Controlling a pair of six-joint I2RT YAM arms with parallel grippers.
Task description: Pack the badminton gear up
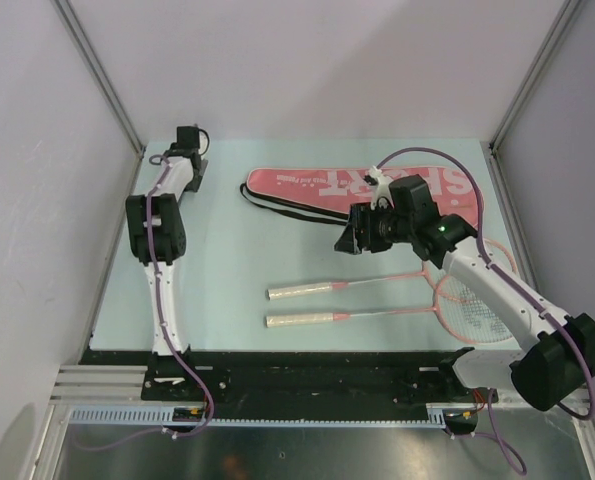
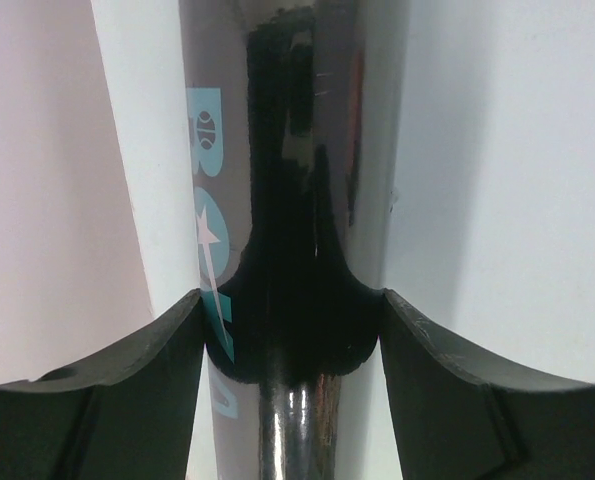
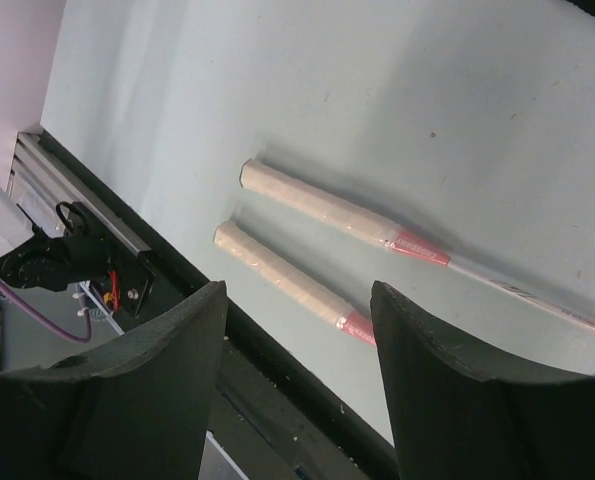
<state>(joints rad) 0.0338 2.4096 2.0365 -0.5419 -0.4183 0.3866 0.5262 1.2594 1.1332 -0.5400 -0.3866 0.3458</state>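
Observation:
In the left wrist view a glossy black tube [image 2: 277, 150] with teal lettering fills the gap between my left gripper's [image 2: 292, 300] jaws, and both pads press against it. From above, that left gripper [image 1: 189, 150] sits at the far left corner of the table. Two pink-framed rackets lie side by side mid-table, with white handles [image 1: 299, 291] [image 1: 299, 320] pointing left and heads [image 1: 474, 300] partly under my right arm. My right gripper [image 1: 347, 242] hangs open and empty above the table, between the rackets and the pink racket bag [image 1: 307, 185]. Its camera shows both handles [image 3: 317, 208] [image 3: 277, 270] beyond the right gripper [image 3: 297, 295].
The bag's black strap [image 1: 277, 205] loops off its left end. White walls close in the left, far and right sides. A black rail [image 1: 307, 370] runs along the near edge.

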